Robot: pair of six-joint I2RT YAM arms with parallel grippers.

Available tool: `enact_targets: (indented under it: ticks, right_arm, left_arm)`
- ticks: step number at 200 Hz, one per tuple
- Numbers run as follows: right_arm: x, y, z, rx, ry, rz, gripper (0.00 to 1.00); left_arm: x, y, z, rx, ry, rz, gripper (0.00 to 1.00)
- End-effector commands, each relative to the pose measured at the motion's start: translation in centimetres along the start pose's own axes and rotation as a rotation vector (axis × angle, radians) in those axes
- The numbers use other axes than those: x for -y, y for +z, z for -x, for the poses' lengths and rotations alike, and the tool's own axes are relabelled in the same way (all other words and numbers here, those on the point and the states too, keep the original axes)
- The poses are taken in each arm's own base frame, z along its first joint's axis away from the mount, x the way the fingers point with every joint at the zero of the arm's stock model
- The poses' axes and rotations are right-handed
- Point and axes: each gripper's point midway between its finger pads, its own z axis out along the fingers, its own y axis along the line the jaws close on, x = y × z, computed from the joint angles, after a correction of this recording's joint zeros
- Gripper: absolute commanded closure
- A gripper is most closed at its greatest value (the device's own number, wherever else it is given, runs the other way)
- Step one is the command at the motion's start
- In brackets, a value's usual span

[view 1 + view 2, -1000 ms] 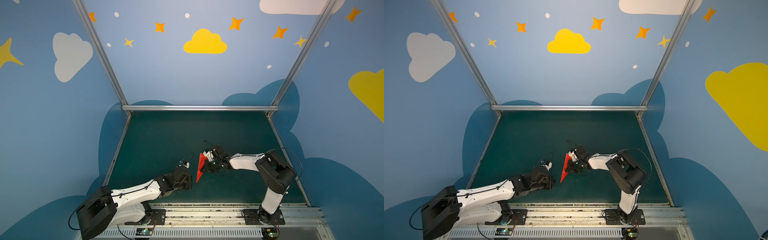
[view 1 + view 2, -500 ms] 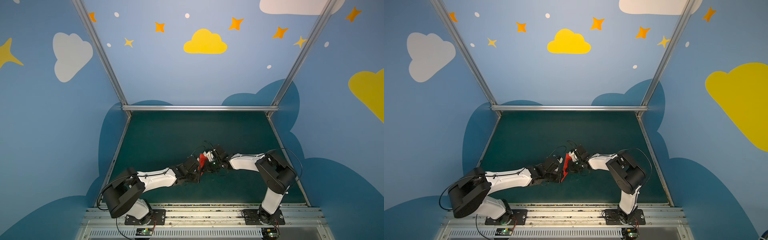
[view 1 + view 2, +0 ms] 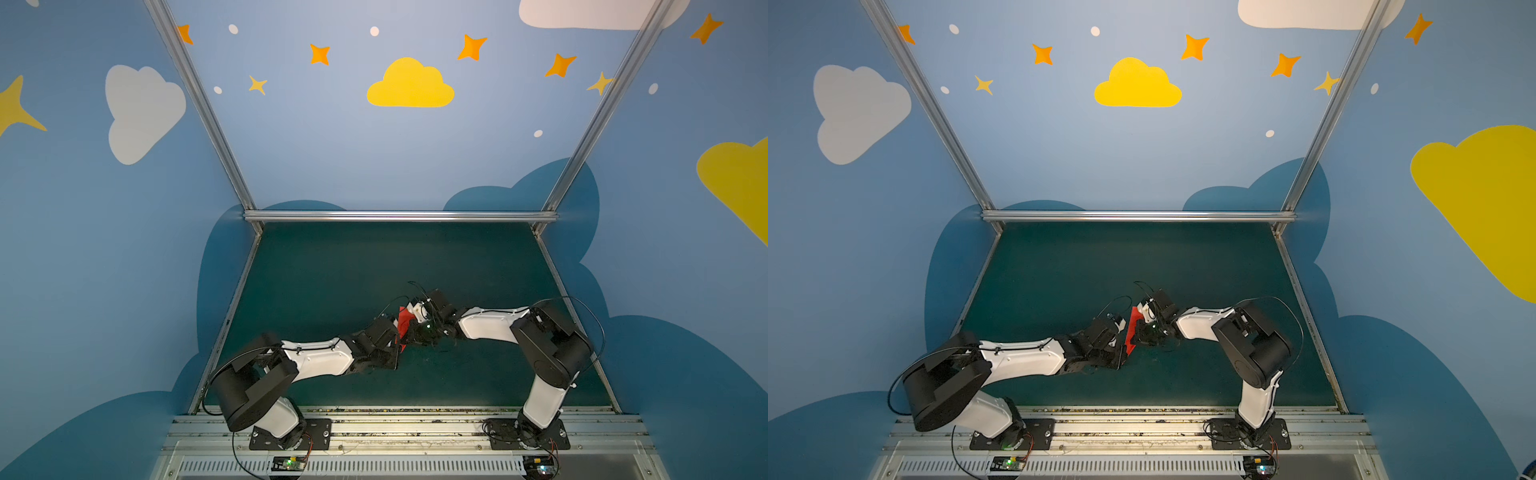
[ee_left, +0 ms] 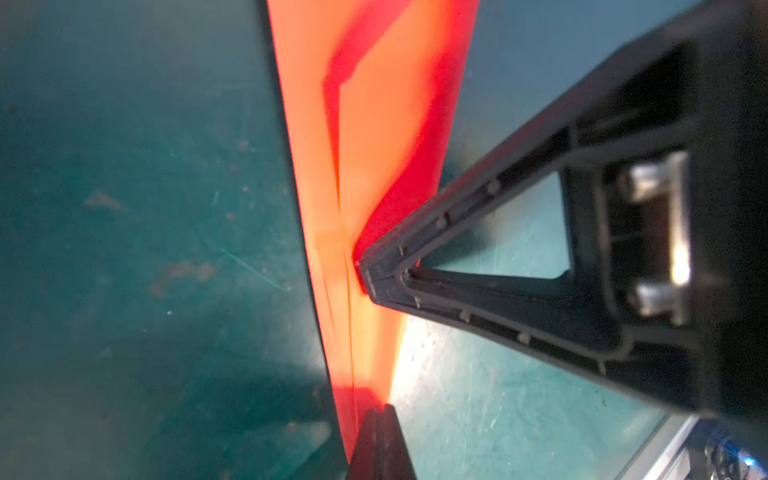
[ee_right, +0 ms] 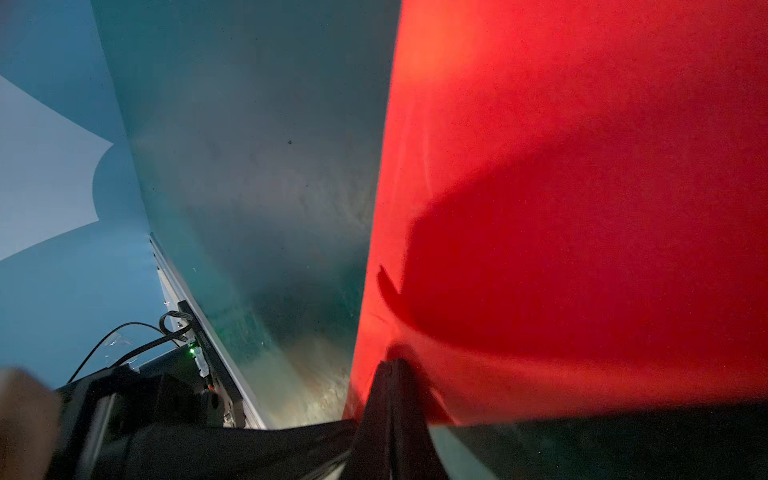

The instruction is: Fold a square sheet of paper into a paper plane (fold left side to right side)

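Note:
The red sheet of paper [image 3: 402,322] is folded into a narrow, creased paper plane shape [image 4: 374,145] and stands on edge above the green mat, mid-table in both top views [image 3: 1133,328]. My right gripper [image 5: 392,365] is shut on it; the left wrist view shows its black fingertips [image 4: 368,270] pinching the paper's middle. My left gripper [image 4: 380,411] is shut, with its closed tips against the paper's lower end and no paper seen between them. In a top view the left gripper [image 3: 1122,358] sits just front-left of the paper and hides part of it.
The green mat [image 3: 332,270] is walled by blue panels with metal posts and a rear rail [image 3: 399,215]. Both arm bases sit on the metal rail along the front edge [image 3: 415,428]. The two wrists nearly meet at mid-table.
My left arm has swung in from the front left and brought its shut gripper up against the paper. The right gripper has stayed put, holding the paper.

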Motion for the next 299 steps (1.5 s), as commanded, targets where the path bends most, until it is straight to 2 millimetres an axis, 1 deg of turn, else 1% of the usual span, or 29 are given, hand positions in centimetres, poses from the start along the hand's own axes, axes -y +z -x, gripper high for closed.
enact_targets:
  ticks: [1,19,32,52,62,71,83,103,124,143,161,192,225,253,279,299]
  right_arm:
    - [5.7,1.1,-3.9,-0.102,0.088,-0.191,1.0]
    - [5.7,1.1,-3.9,-0.102,0.089,-0.193,1.0]
    - [5.6,1.2,-3.9,-0.101,0.089,-0.189,1.0]
    - [5.6,1.2,-3.9,-0.101,0.091,-0.188,1.0]
    - [5.6,1.2,-3.9,-0.103,0.09,-0.189,1.0]
    - [5.6,1.2,-3.9,-0.101,0.089,-0.188,1.0]
    - [5.6,1.1,-4.0,-0.101,0.091,-0.19,1.0]
    - [5.8,1.1,-4.1,-0.095,0.103,-0.194,1.0]
    - [5.8,1.2,-4.1,-0.092,0.118,-0.187,1.0]
    - [5.8,1.3,-4.2,-0.096,0.125,-0.18,1.0]
    - [5.9,1.4,-4.3,-0.097,0.128,-0.181,1.0]
    - [5.7,1.3,-4.3,-0.097,0.129,-0.178,1.0]
    - [5.8,1.2,-4.4,-0.097,0.134,-0.18,1.0]
    - [5.7,1.2,-4.4,-0.097,0.135,-0.178,1.0]
    - [5.2,1.0,-4.2,-0.098,0.136,-0.163,1.0]
    - [4.1,0.8,-3.6,-0.095,0.127,-0.134,1.0]
  left_arm:
    - [-1.7,-0.1,-2.1,-0.049,-0.025,0.036,0.97]
    - [-2.2,-0.4,-2.9,-0.055,-0.041,0.036,0.97]
    - [-2.8,-0.7,-3.9,-0.066,-0.053,0.04,0.97]
    - [-3.8,-1.5,-5.3,-0.076,-0.078,0.053,0.97]
    - [-4.1,-2.0,-5.6,-0.075,-0.086,0.055,0.97]
    - [-4.0,-2.5,-5.5,-0.066,-0.087,0.054,0.97]
    - [-3.6,-3.1,-4.8,-0.041,-0.092,0.045,0.97]
    - [-2.2,-4.1,-2.7,0.02,-0.103,0.018,0.97]
    - [-0.5,-4.5,-0.4,0.063,-0.094,-0.018,0.97]
    - [0.7,-4.0,0.9,0.07,-0.078,-0.036,0.97]
    - [1.5,-3.1,1.5,0.061,-0.063,-0.048,0.97]
    - [1.9,-1.7,2.2,0.042,-0.04,-0.044,0.97]
    - [1.5,-0.3,2.7,0.025,-0.033,-0.03,0.97]
    - [0.8,0.5,2.9,0.017,-0.04,-0.01,0.97]
    - [-0.2,1.4,2.0,-0.012,-0.051,0.009,0.97]
    - [-1.0,2.1,1.1,-0.04,-0.055,0.026,0.97]
